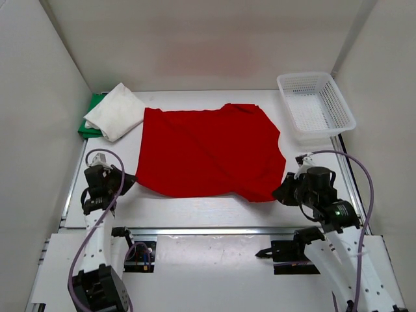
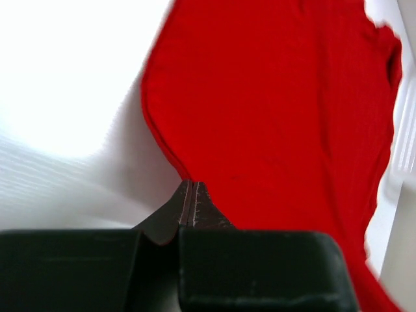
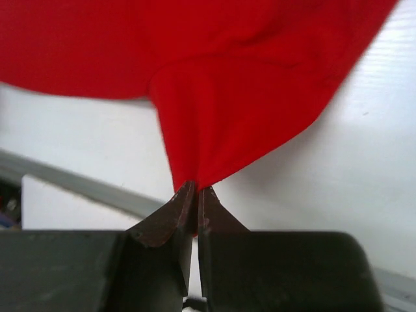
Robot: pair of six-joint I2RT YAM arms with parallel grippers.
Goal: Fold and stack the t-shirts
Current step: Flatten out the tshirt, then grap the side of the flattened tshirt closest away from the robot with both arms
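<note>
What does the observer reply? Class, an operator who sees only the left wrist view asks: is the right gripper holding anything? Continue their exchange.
Observer: Yes, the right gripper is shut on the red shirt's near right corner.
Operator: Where are the other shirts?
Observer: The white shirt lies folded on the green shirt, at the table's far left corner.
Operator: Anything else on the table?
Observer: A white basket stands at the far right corner.

Far left: green shirt (image 1: 86, 129) mostly hidden under white shirt (image 1: 117, 112). My right wrist view: red shirt (image 3: 260, 71) cut off at top edge. My left wrist view: it is blurred, cut off top and right; upper left washed out.
</note>
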